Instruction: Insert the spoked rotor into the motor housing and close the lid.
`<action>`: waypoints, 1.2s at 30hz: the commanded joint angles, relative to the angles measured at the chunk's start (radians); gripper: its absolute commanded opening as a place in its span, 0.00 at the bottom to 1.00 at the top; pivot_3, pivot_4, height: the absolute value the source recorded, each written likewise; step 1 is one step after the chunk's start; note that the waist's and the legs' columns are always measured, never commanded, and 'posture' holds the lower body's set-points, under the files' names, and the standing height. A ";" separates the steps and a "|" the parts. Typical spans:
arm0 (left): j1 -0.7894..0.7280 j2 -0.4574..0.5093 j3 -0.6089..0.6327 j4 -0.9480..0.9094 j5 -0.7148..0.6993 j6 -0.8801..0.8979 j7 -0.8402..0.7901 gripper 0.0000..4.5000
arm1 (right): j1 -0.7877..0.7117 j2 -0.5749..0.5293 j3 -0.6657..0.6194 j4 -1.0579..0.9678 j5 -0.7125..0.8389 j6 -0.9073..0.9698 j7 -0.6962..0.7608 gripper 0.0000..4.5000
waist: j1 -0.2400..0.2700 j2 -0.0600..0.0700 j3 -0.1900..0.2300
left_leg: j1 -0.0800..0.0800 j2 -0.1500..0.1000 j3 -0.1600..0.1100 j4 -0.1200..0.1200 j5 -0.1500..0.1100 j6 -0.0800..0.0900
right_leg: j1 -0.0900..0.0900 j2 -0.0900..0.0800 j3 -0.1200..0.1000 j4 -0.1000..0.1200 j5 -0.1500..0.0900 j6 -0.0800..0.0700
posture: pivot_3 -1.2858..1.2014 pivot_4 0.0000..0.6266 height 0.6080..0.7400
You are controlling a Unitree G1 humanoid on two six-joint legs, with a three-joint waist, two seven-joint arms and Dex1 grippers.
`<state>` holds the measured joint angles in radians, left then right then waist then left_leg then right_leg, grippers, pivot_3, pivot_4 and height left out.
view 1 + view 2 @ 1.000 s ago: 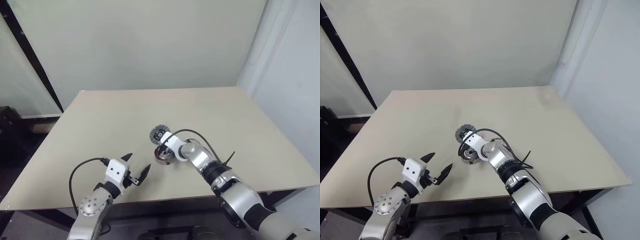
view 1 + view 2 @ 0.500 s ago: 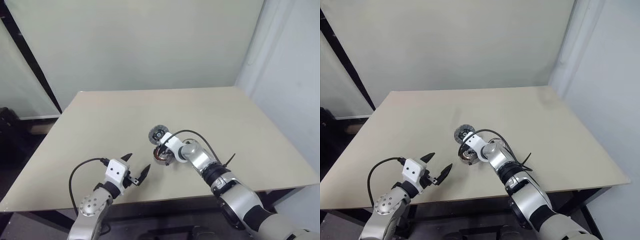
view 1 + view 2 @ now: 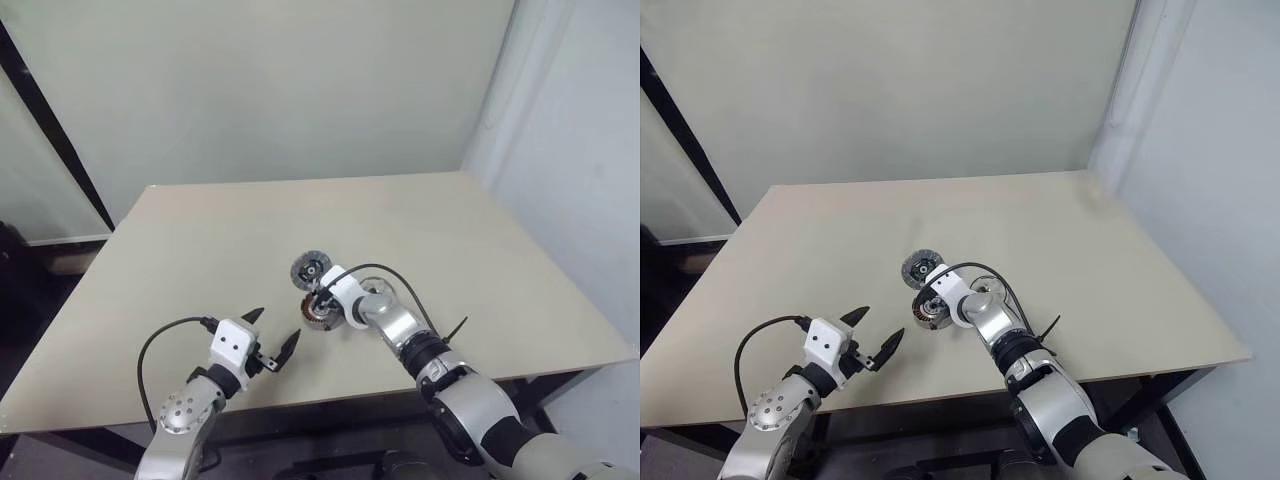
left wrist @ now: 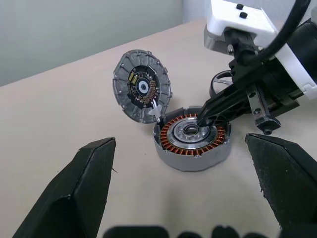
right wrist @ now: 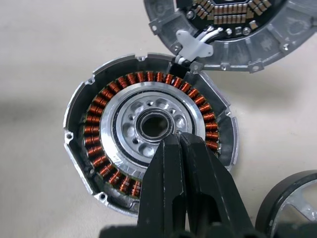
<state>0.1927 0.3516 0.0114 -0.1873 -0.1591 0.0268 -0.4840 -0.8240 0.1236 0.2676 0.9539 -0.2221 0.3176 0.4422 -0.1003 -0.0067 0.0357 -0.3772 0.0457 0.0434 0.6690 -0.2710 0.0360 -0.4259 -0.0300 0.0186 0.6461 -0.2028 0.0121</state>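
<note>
We see a wide beige desk (image 3: 480,240) set against a pale wall, with the work gathered near its front middle. Our right arm reaches in from the near right edge, a black cable looping over its wrist, and its right claw (image 5: 177,144) is clenched, the two black fingers pressed together with nothing between them, their tips at the silver hub of the motor housing. Our left claw (image 3: 272,334) hovers over the desk's front left part, well apart from the parts, its fingers spread wide and released around nothing. The motor housing (image 4: 192,143) stands upright on the desk, a round metal cup with copper-brown windings ringed inside. The housing's own hub sits within that ring, bright silver with round cut-outs about a dark central bore. The lid (image 4: 142,86), a grey disc with a ribbed rim and a dark centre, lies open just behind the housing, joined to its rim at a small tab. In the right wrist view, the spoked rotor, a dark ring with silver spokes, shows nearby on the desk.
</note>
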 commanded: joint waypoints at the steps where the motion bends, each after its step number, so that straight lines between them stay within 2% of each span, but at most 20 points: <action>1: -0.006 -0.002 0.005 -0.036 0.001 -0.017 0.006 1.00 | -0.014 0.041 -0.022 0.002 0.044 -0.029 0.008 0.02 | 0.000 0.000 0.000 | 0.000 0.000 0.000 0.000 0.000 0.000 | 0.000 0.000 0.000 0.000 0.000 0.000 | 0.52 0.00 1.00; 17: -0.004 -0.003 0.010 -0.031 0.001 -0.024 0.010 1.00 | -0.013 0.059 -0.047 -0.019 0.101 0.008 0.101 0.02 | -0.007 0.000 0.000 | 0.001 0.001 -0.001 0.000 0.000 0.000 | 0.000 0.003 0.001 0.001 0.001 -0.001 | 0.52 0.00 1.00; 36: 0.002 -0.006 0.005 -0.037 0.003 -0.022 0.014 1.00 | -0.010 0.065 -0.055 0.002 0.124 -0.123 -0.014 0.02 | 0.003 0.000 0.000 | 0.000 0.000 0.000 0.000 0.000 0.000 | -0.001 0.003 0.003 -0.001 0.001 -0.002 | 0.52 0.00 1.00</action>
<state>0.2061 0.3458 0.0118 -0.1873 -0.1583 0.0205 -0.4746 -0.8193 0.1277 0.2212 0.9718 -0.1169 0.2188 0.4384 -0.0972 -0.0068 0.0357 -0.3775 0.0452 0.0431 0.6685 -0.2712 0.0360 -0.4271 -0.0279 0.0220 0.6451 -0.2018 0.0104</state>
